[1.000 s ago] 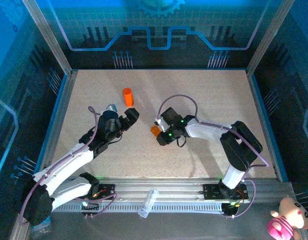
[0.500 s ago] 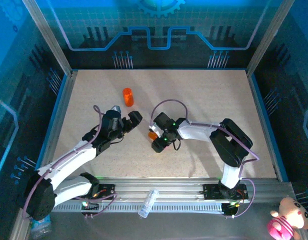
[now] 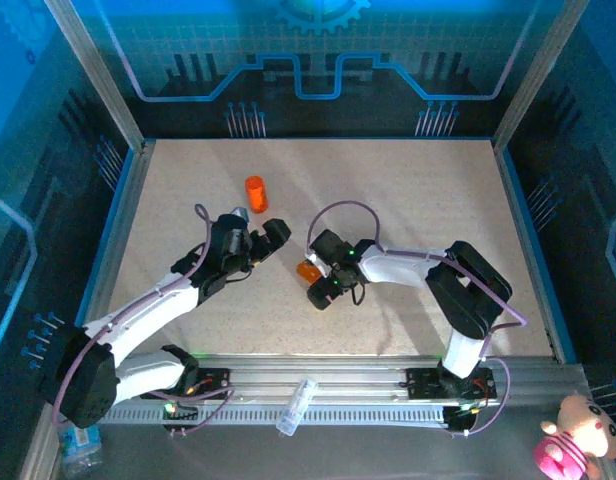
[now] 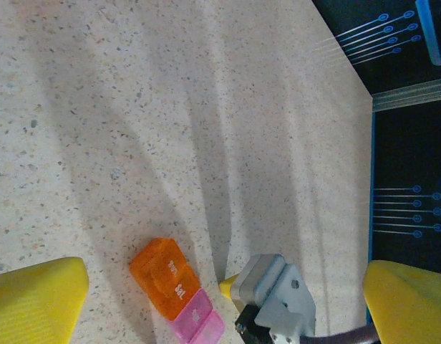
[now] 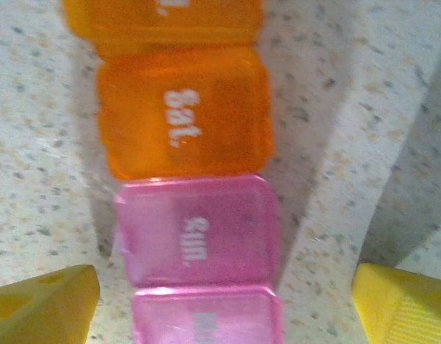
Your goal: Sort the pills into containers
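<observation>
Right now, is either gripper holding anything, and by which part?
Nothing is held. The right gripper stands open astride the containers, not clamped on them; the left gripper is open too.

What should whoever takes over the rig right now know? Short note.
Left gripper: open, empty, hovering near the containers.
Right gripper: open, a fingertip on either side of the containers, not clamped.
Containers: strip lying flat mid-table, visible lids shut. Farther back stands the orange bottle.
Done: can't tell, contents unreadable.
Left: get pills into the compartments.
</observation>
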`<state>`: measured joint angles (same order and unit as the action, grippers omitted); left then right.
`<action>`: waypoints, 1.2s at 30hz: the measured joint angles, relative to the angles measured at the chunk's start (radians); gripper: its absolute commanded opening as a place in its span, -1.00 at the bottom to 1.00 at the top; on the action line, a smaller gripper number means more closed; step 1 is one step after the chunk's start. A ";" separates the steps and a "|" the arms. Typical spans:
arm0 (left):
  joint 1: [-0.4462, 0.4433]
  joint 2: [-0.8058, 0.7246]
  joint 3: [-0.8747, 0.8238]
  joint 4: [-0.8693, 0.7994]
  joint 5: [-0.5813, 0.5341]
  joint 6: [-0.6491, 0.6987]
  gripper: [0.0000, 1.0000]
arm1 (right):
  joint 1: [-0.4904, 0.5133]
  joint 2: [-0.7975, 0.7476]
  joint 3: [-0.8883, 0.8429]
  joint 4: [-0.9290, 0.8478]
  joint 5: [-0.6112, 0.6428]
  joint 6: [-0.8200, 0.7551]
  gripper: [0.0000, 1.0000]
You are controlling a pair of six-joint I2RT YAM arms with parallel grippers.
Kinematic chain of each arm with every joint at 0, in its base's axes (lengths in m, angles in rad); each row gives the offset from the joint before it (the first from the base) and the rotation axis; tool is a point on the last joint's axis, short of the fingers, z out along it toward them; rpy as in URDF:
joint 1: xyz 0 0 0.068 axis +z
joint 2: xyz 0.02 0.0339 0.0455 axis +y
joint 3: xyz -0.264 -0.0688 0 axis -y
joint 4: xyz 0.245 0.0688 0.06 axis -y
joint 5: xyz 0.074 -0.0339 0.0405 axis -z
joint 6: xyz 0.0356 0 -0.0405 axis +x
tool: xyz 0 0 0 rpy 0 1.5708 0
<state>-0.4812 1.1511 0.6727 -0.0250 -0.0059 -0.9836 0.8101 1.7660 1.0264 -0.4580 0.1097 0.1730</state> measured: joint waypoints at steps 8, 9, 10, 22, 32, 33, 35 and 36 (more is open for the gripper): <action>0.000 0.002 0.000 0.004 0.015 0.012 0.98 | -0.031 -0.001 0.016 -0.089 0.053 0.051 0.85; 0.000 0.002 0.000 0.004 0.019 0.015 0.98 | -0.039 -0.001 0.021 -0.102 0.060 0.056 0.85; 0.000 0.002 0.001 0.004 0.022 0.016 0.98 | -0.047 0.000 0.024 -0.114 0.066 0.062 0.85; 0.000 0.003 0.002 0.008 0.040 0.019 0.98 | -0.138 0.002 0.051 -0.179 0.093 0.090 0.85; 0.000 0.037 0.006 0.023 0.069 0.024 0.98 | -0.215 0.066 0.118 -0.192 0.074 0.089 0.85; 0.000 0.042 0.009 0.024 0.074 0.026 0.98 | -0.219 0.070 0.124 -0.198 0.069 0.089 0.85; 0.000 0.053 0.013 0.030 0.079 0.026 0.98 | -0.230 0.079 0.135 -0.200 0.064 0.089 0.85; 0.000 0.059 0.017 0.031 0.083 0.027 0.98 | -0.237 0.084 0.144 -0.200 0.063 0.089 0.84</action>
<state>-0.4812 1.2098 0.6895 0.0059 0.0769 -0.9562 0.5728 1.8503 1.1706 -0.6575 0.1726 0.2619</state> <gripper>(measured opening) 0.989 0.924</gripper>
